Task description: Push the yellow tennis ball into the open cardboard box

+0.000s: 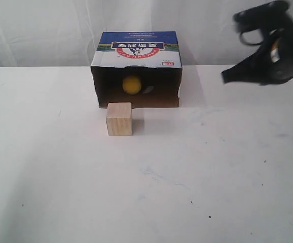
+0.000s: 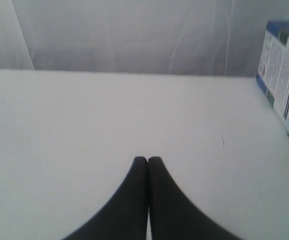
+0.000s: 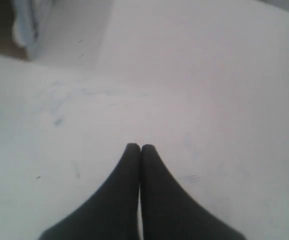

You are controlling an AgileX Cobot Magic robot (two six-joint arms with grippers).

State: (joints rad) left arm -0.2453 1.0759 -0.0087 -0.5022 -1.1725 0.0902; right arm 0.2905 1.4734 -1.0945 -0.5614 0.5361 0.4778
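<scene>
The yellow tennis ball [image 1: 132,84] is inside the open cardboard box [image 1: 136,49], against its dark interior near the opening's middle. The box lies at the table's back centre, its blue printed panel on top. My right gripper [image 1: 226,77] hangs in the air to the right of the box, blurred, tips pointing left; in its wrist view the right gripper [image 3: 140,146] is shut on nothing above bare table. My left gripper [image 2: 147,159] is shut and empty; it does not show in the exterior view. One side of the box [image 2: 283,75] appears in the left wrist view.
A small pale wooden cube [image 1: 119,119] stands just in front of the box's opening, left of centre. The white table [image 1: 187,172] spreads wide in front and to both sides. A white curtain hangs behind. A box corner [image 3: 27,27] shows in the right wrist view.
</scene>
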